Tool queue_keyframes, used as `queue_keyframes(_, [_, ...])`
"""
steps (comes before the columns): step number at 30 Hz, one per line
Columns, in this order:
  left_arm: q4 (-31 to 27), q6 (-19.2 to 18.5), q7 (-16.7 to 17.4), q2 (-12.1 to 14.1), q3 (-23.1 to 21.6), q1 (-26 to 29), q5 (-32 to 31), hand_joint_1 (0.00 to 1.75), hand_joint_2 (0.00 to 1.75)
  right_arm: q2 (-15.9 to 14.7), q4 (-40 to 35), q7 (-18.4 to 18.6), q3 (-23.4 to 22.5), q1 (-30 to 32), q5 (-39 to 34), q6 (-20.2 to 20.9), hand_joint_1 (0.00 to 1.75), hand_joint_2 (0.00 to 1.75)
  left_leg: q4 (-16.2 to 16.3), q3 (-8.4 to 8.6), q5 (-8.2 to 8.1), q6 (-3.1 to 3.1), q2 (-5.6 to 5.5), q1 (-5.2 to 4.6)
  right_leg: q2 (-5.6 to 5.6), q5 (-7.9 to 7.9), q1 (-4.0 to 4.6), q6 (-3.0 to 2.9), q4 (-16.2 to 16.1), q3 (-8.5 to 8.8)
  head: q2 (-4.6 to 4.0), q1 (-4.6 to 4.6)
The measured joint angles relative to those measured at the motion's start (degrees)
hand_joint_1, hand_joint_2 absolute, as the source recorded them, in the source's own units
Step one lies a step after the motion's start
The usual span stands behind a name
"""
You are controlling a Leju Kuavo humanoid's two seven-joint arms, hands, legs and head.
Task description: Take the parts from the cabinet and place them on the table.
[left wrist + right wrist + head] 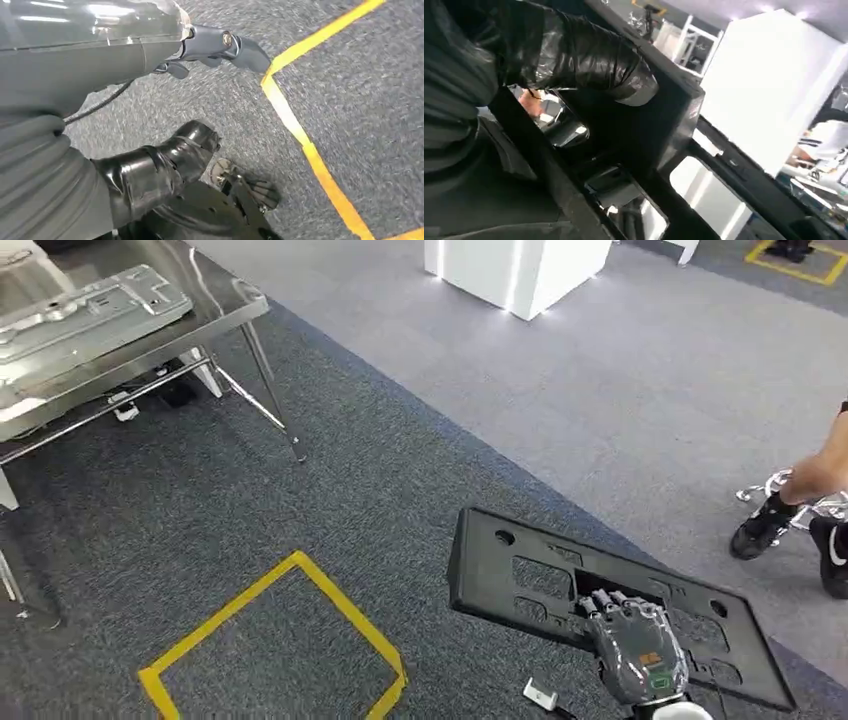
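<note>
Hand (right) around black panel

no readable text, labels, brands or numbers on anything in view

matt black plastic panel; shiny metal table.

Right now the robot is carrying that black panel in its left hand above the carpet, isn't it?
Not quite. The black panel is in the right hand, as the head view shows. It is indeed carried above the carpet.
</note>
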Motion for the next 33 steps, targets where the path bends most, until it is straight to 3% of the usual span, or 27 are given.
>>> queue_keyframes(1, [0.0,0.0,0.4,0.0,0.0,0.0,0.0,0.00,1.75,-0.1,0.0,0.0,0.0,0.1,0.0,0.0,1.75,1.75,3.9,-1.88,-1.55,-0.23,0.25,0.19,-0.84,-0.07,0.03,-0.07,0.0,-0.01,0.00,0.00])
queue_keyframes(2, [0.0,0.1,0.6,0.0,0.1,0.1,0.2,0.00,1.75,-0.1,0.0,-0.1,0.0,0.1,0.0,0.0,1.75,1.75,6.2,-2.97,-1.89,-0.41,0.39,0.37,-1.57,-0.13,0.03,-0.07,0.1,-0.02,0.00,0.00])
queue_keyframes(3, [0.0,0.1,1.0,0.0,0.2,0.1,0.3,0.00,1.75,-0.1,0.0,-0.1,0.0,0.2,0.0,0.0,1.75,1.75,5.6,-2.68,-0.87,-0.53,0.55,0.55,-2.41,-0.23,0.01,-0.04,0.1,0.05,0.00,0.00])
queue_keyframes(5, [-0.1,-0.2,1.5,0.0,0.3,0.2,0.5,0.00,1.75,-0.1,-0.1,0.0,0.0,0.1,0.0,0.1,1.75,1.75,-2.5,1.64,3.59,-0.56,1.44,0.72,-3.84,-0.52,-0.07,0.26,0.1,0.40,0.00,0.00])
queue_keyframes(6, [-0.1,-0.4,1.7,0.0,0.3,0.2,0.7,0.00,1.75,-0.1,-0.2,0.0,0.0,0.1,0.0,0.1,1.75,1.75,-7.7,4.54,5.69,-0.39,2.84,0.70,-4.46,-0.72,-0.10,0.54,0.2,0.68,0.00,0.00])
queue_keyframes(7, [-0.1,-0.6,1.9,0.0,0.3,0.1,0.9,0.00,1.75,-0.2,-0.2,0.0,0.0,0.2,0.0,0.1,1.75,1.75,-11.2,6.12,5.34,-0.08,6.15,0.30,-5.07,-0.99,0.11,0.94,0.3,0.89,0.00,0.00])
queue_keyframes(9, [-0.1,-0.7,2.1,0.0,0.3,0.1,1.1,0.00,1.75,-0.4,-0.4,0.0,0.0,0.1,0.0,0.0,1.75,1.75,-11.2,6.06,5.70,0.61,4.36,-0.02,-6.07,-1.21,0.42,1.56,0.4,1.02,0.00,0.00])
queue_keyframes(11, [-0.1,-1.1,2.0,0.0,0.4,0.2,1.3,0.00,1.75,-0.4,-0.5,0.0,-0.1,0.1,0.0,0.0,1.75,1.75,-11.4,5.70,5.77,1.21,3.06,-0.32,-7.29,-1.18,0.21,2.17,0.0,1.58,0.00,0.02])
queue_keyframes(12, [-0.1,-1.7,1.9,-0.1,0.6,0.1,1.3,0.00,1.75,-0.4,-0.5,0.0,-0.2,0.1,-0.1,0.0,1.75,1.75,-12.4,6.66,6.29,1.83,2.31,0.31,-6.59,-1.68,-0.12,2.74,0.2,1.71,0.00,0.00])
queue_keyframes(13, [-0.1,-2.3,1.9,-0.1,0.7,0.0,1.0,0.00,1.75,-0.4,-0.5,-0.1,-0.3,0.0,-0.2,0.0,1.75,1.75,-12.7,6.88,6.41,2.02,1.70,0.28,-3.00,-2.61,-0.19,2.88,1.5,1.55,0.00,0.11])
queue_keyframes(14, [-0.1,-2.8,1.9,-0.1,0.9,-0.2,0.7,0.00,1.75,-0.5,-0.6,0.0,-0.4,-0.1,-0.2,0.0,1.75,1.75,-12.7,6.87,6.61,2.34,1.31,0.31,-0.60,-4.64,-0.27,2.81,4.5,0.09,0.00,0.07])
queue_keyframes(15, [-0.1,-3.4,1.9,-0.1,1.1,-0.6,0.2,0.00,1.75,-0.7,-0.6,0.0,-0.5,-0.1,-0.2,0.1,1.75,1.75,-12.6,6.80,6.64,2.42,0.57,0.34,0.57,-6.91,-0.19,2.84,8.9,-2.13,0.00,0.17])
queue_keyframes(16, [0.1,-3.9,2.1,-0.1,1.3,-0.9,-0.1,0.00,1.75,-1.0,-0.6,0.0,-0.5,-0.2,-0.3,0.4,1.75,1.75,-12.6,6.77,6.65,2.52,-0.22,0.26,1.00,-8.64,-0.17,2.90,13.4,-4.54,0.00,0.17])
queue_keyframes(17, [0.5,-4.3,2.4,-0.1,1.6,-1.2,-0.2,0.00,1.75,-1.4,-0.6,0.0,-0.5,-0.3,-0.5,0.7,1.75,1.75,-12.5,6.74,6.66,2.62,-1.05,0.15,1.08,-9.29,-0.18,2.95,16.6,-6.39,0.00,0.17])
queue_keyframes(18, [0.8,-4.5,2.8,-0.1,1.9,-1.4,-0.4,0.00,1.75,-1.8,-0.6,0.0,-0.6,-0.6,-0.7,1.1,1.75,1.75,-12.4,6.74,6.63,2.65,-1.95,0.11,1.09,-8.37,-0.18,2.95,17.2,-7.05,0.00,0.17])
queue_keyframes(20, [1.4,-4.8,3.4,-0.1,2.4,-1.6,-0.7,0.00,1.75,-3.5,-1.1,0.2,-1.1,-1.2,-1.8,1.6,1.75,1.75,-12.0,6.88,6.47,2.61,-3.76,0.12,1.32,-3.29,-0.23,2.78,10.9,-4.67,0.00,0.17])
queue_keyframes(21, [1.6,-4.8,3.5,-0.1,2.6,-1.7,-0.7,0.00,1.75,-4.5,-1.6,0.1,-1.8,-1.5,-2.4,2.2,1.75,1.75,-11.8,6.98,6.37,2.50,-4.59,0.13,2.38,-0.56,-0.32,2.68,5.8,-2.51,0.00,0.17])
queue_keyframes(22, [1.7,-5.0,3.8,-0.1,2.8,-1.8,-0.7,0.00,1.75,-5.6,-2.1,-0.1,-2.8,-2.1,-2.9,2.9,1.75,1.75,-11.7,6.70,6.28,2.37,-5.28,0.27,5.74,0.21,-0.56,2.42,1.9,-0.97,0.00,0.18])
queue_keyframes(23, [1.9,-5.4,4.0,-0.1,2.8,-2.0,-0.7,0.00,1.75,-6.7,-2.4,-0.5,-4.0,-2.7,-3.4,3.7,1.75,1.75,-11.1,6.33,6.19,2.13,-5.94,-0.16,6.96,-0.26,-0.67,2.32,0.5,-0.59,0.00,0.17])
queue_keyframes(26, [2.3,-5.9,4.2,-0.1,3.3,-1.9,-0.7,0.00,1.75,-9.3,-3.2,-1.5,-7.0,-5.4,-4.6,5.3,1.75,1.75,-11.7,5.28,6.80,0.98,-7.95,0.42,4.92,-0.10,-0.20,1.84,0.7,-0.78,0.00,0.15])
queue_keyframes(27, [2.3,-5.9,4.2,-0.1,3.5,-1.9,-0.7,0.00,1.75,-9.7,-3.5,-1.5,-7.7,-6.0,-4.7,5.6,1.75,1.75,-11.6,5.32,6.79,0.61,-8.60,0.13,4.14,0.22,-0.78,1.35,-0.1,-0.43,0.00,0.15])
queue_keyframes(28, [2.4,-6.0,4.3,0.0,3.7,-1.9,-0.7,0.00,1.75,-10.0,-3.7,-1.6,-8.2,-6.6,-4.7,5.8,1.75,1.75,-10.3,5.04,5.80,0.40,-4.69,-0.08,3.04,0.46,-0.69,1.05,-0.6,0.02,0.00,0.18])
queue_keyframes(29, [2.4,-6.0,4.3,0.0,3.8,-2.0,-0.7,0.00,1.75,-10.2,-4.0,-1.6,-8.4,-6.7,-4.7,6.0,1.75,1.75,-7.8,3.70,3.91,0.07,-1.70,-0.04,2.35,0.45,-0.61,0.61,-0.7,0.15,0.00,0.00])
queue_keyframes(30, [2.4,-6.1,4.3,0.0,4.0,-2.2,-0.8,0.00,1.75,-10.6,-4.2,-1.6,-8.6,-6.8,-4.5,6.0,1.75,1.75,-3.5,1.55,1.54,-0.22,-0.27,0.15,1.29,0.39,-0.38,0.43,-0.7,0.17,0.00,0.02])
queue_keyframes(31, [2.4,-6.3,4.5,0.0,4.1,-2.3,-0.8,0.00,1.75,-10.9,-4.2,-1.3,-8.6,-6.8,-3.8,6.1,1.75,1.75,1.1,-0.77,-0.42,-0.41,0.19,0.42,0.23,0.28,-0.25,0.29,-0.7,0.23,0.00,0.02])
queue_keyframes(32, [2.5,-6.4,4.7,0.0,4.1,-2.4,-0.8,0.00,1.75,-11.1,-4.2,-0.9,-8.6,-7.0,-3.2,6.1,1.75,1.75,4.5,-2.62,-1.49,-0.60,0.31,0.59,-0.74,0.17,-0.19,0.25,-0.7,0.22,0.00,0.02])
queue_keyframes(33, [2.7,-6.5,5.0,0.0,4.1,-2.5,-0.9,0.00,1.75,-11.7,-4.2,-0.6,-8.6,-7.5,-3.0,6.1,1.75,1.75,5.6,-3.34,-1.08,-0.76,0.46,0.72,-1.74,0.07,-0.20,0.29,-0.6,0.27,0.00,0.02])
